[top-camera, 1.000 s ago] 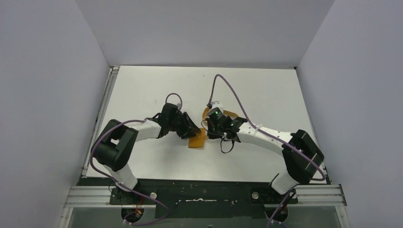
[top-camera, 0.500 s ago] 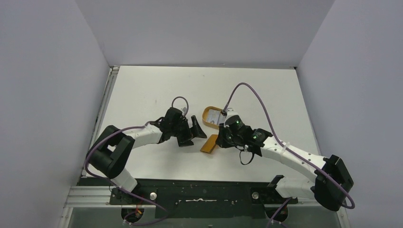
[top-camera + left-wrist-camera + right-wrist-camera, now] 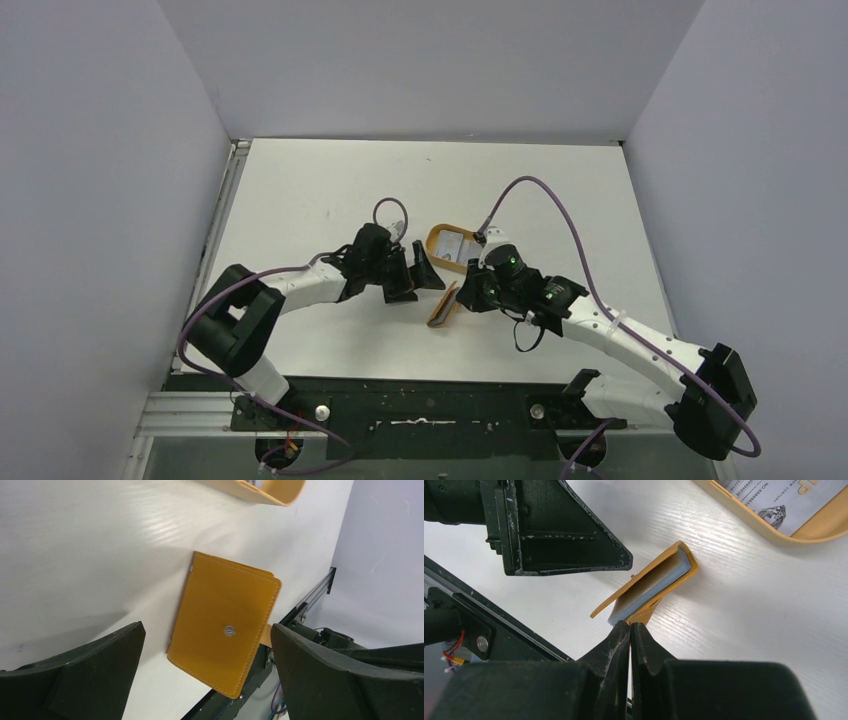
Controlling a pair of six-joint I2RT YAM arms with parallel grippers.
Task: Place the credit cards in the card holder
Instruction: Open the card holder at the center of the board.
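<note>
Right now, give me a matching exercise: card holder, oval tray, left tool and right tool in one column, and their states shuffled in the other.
1. card holder
2. oval tray
3. left tool
4. right tool

A. open, gripping nothing
B. flat on the table, with a printed card inside
C. shut, pinching the card holder
D. folded, tipped up on edge

Pairs: 1-D, 2-B, 3-A, 4-C

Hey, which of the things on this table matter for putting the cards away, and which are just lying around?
For the job:
- holder, gripped by the right pincer
- printed card, lying in the tray

Just lying about:
- the tray itself
- metal rail at the near edge
</note>
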